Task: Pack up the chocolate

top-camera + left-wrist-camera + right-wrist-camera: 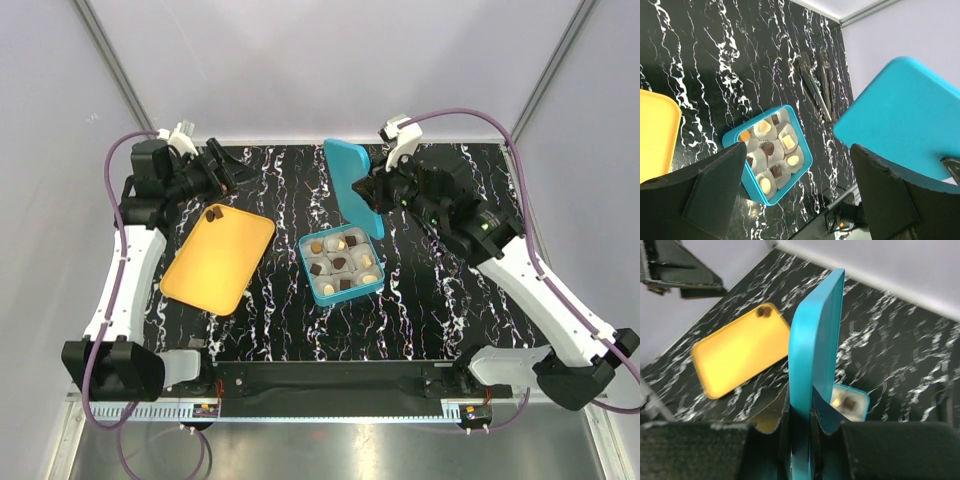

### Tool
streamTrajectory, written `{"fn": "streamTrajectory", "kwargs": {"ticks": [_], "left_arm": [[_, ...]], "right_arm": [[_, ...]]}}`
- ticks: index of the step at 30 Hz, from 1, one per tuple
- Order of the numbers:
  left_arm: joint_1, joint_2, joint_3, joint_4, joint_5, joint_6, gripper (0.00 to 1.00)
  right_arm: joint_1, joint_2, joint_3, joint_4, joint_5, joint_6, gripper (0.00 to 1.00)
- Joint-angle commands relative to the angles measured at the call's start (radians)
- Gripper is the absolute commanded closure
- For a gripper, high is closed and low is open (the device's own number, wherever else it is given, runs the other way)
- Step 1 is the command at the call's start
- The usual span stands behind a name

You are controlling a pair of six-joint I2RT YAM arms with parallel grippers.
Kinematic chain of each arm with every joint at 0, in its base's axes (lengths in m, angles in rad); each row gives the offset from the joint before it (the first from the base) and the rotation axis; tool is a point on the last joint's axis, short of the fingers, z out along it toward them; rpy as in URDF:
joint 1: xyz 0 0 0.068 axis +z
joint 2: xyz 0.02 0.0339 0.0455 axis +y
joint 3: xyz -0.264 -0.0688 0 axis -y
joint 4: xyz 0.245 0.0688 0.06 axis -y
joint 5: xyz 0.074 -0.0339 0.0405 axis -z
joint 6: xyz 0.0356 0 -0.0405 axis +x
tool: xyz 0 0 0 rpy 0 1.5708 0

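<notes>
A teal lid [815, 340] is held upright, edge-on, clamped between the fingers of the right gripper [799, 425]. A yellow tray [740, 355] lies left of it on the black marbled table [890, 340], with two dark chocolate pieces [762, 312] at its far corner. A teal box [866, 399] is partly hidden behind the lid

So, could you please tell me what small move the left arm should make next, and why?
Probably move the open left fingers toward the teal lid, to help put it on the full box. The right fingers hold the teal lid upright, off the box, so the box is still open. No cup is free.
</notes>
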Motion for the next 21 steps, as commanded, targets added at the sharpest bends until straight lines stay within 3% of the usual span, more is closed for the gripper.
{"fn": "streamTrajectory", "kwargs": {"ticks": [1, 8, 12, 21], "left_arm": [[-0.001, -0.063, -0.038, 0.110, 0.051, 0.028, 0.09], [-0.001, -0.118, -0.136, 0.151, 0.099, 0.029, 0.09], [-0.002, -0.153, -0.203, 0.228, 0.133, -0.006, 0.08], [-0.071, -0.176, -0.334, 0.311, 0.134, -0.018, 0.07]], "right_arm": [[-0.077, 0.033, 0.088, -0.146, -0.284, 0.108, 0.99], [-0.266, 0.097, 0.115, -0.119, -0.658, 0.231, 0.98], [-0.340, 0.139, 0.081, -0.002, -0.938, 0.329, 0.97], [-0.444, 0.243, -0.104, 0.309, -1.181, 0.533, 0.93]]}}
